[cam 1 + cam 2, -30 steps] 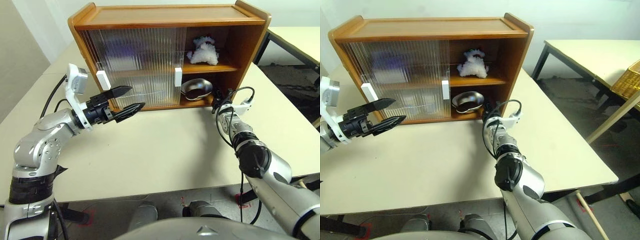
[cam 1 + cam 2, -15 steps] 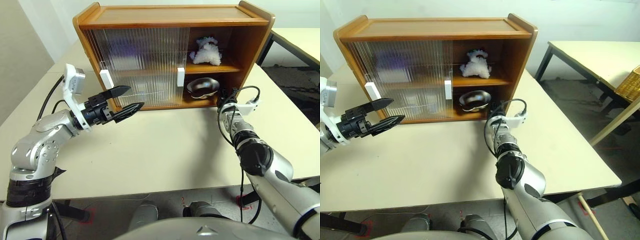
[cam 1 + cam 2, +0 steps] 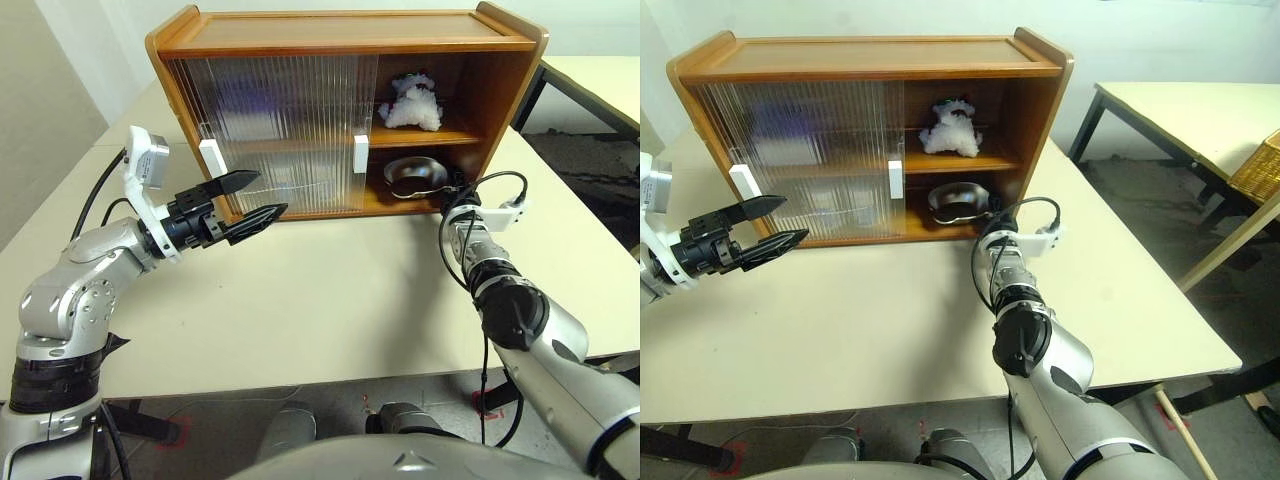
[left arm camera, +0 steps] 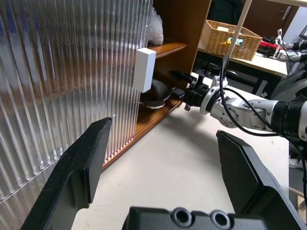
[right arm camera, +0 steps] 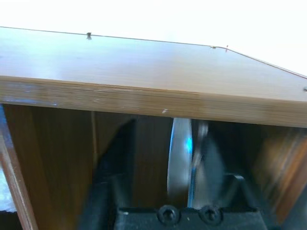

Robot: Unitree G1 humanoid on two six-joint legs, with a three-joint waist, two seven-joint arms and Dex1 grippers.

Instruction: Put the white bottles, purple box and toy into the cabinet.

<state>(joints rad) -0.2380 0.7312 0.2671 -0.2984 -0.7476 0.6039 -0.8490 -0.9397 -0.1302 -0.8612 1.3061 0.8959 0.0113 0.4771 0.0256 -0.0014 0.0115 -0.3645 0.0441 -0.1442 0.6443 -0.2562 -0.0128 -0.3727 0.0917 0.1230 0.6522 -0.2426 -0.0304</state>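
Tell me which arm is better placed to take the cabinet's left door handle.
Left. The left gripper, jaws open, hovers near that handle; the right gripper is at the bowl, far across.

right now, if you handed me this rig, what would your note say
Left gripper: open, holding nothing, level in front of the cabinet's ribbed doors.
Right gripper: open, at the metal bowl on the lower shelf, fingers either side of its rim.
Toy: on the upper shelf, done.
Purple box: a purple blur behind the doors, likely in.
White bottles: cannot tell through the ribbed doors.
Left: check the bottles, then back the right gripper out.
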